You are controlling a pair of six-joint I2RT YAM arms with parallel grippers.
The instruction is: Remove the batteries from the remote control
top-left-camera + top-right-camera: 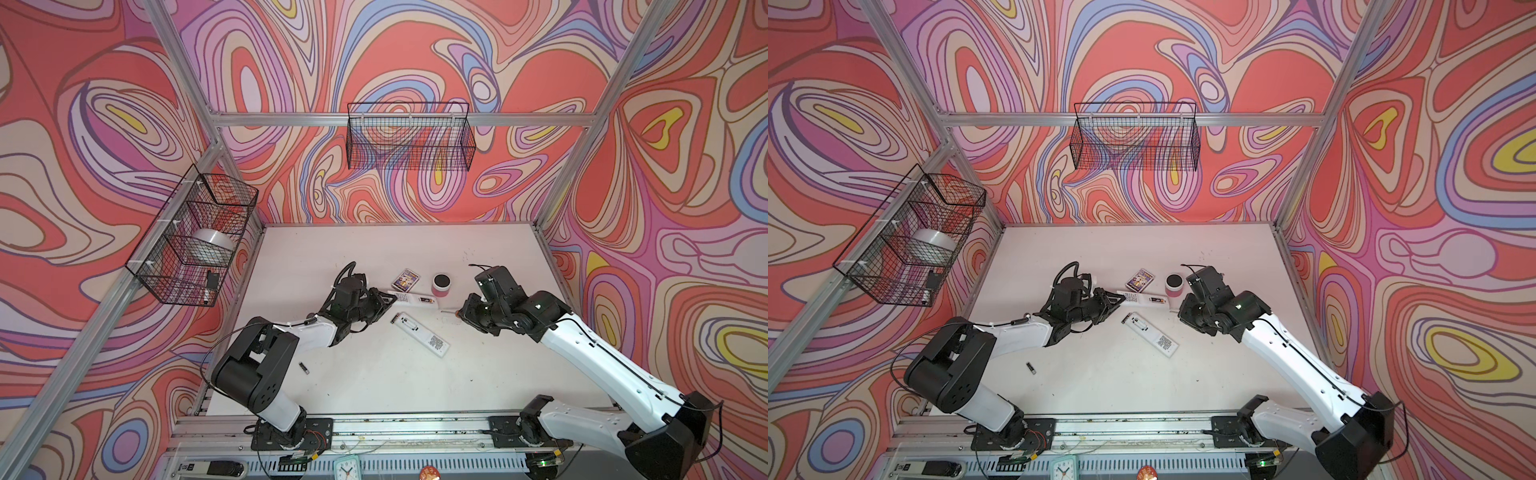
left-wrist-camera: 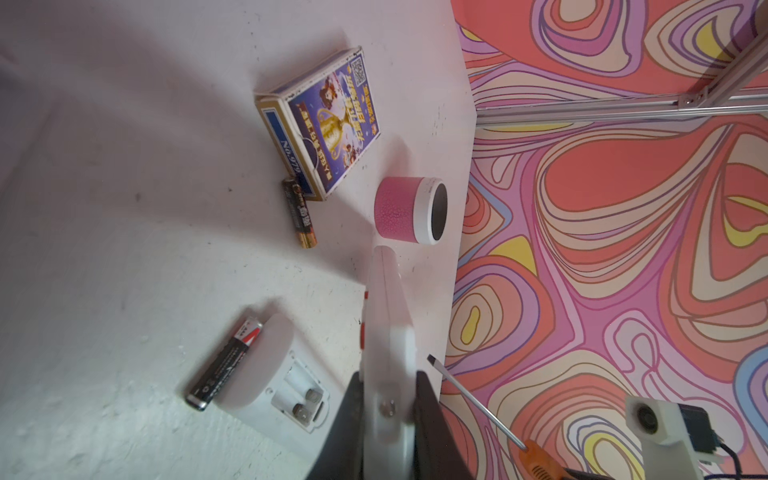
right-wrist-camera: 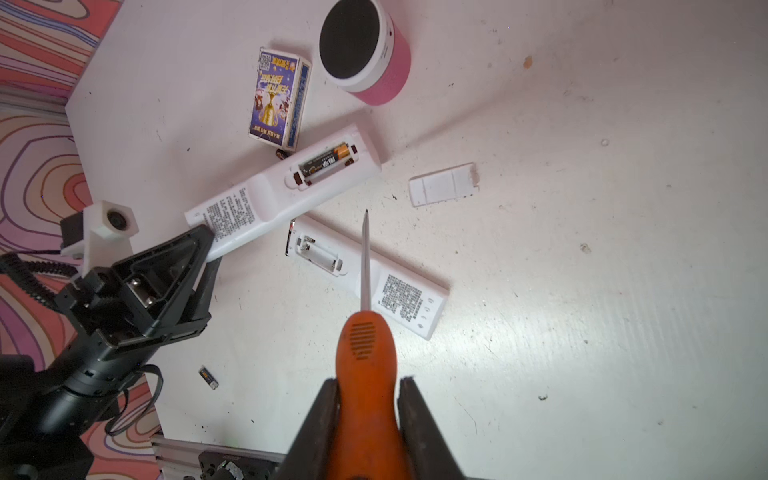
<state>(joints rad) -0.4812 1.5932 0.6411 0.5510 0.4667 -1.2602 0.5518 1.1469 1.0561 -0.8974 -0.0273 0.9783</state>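
My left gripper (image 2: pixel 388 399) is shut on the label end of a white remote control (image 3: pixel 282 191), whose open bay holds one of the batteries (image 3: pixel 324 162). A second white remote (image 3: pixel 374 278) lies nearer, its bay empty. Loose batteries lie against its end (image 2: pixel 224 361), by the card box (image 2: pixel 300 212) and alone toward the front left (image 1: pixel 304 368). My right gripper (image 3: pixel 368 386) is shut on an orange-handled screwdriver (image 3: pixel 365 340). Its blade hangs over the lying remote, its tip near the held one.
A card box (image 1: pixel 406 277) and a pink speaker (image 1: pixel 441 284) stand just behind the remotes. A white battery cover (image 3: pixel 442 184) lies to the right of them. Wire baskets hang on the back wall (image 1: pixel 409 137) and the left wall (image 1: pixel 195 237).
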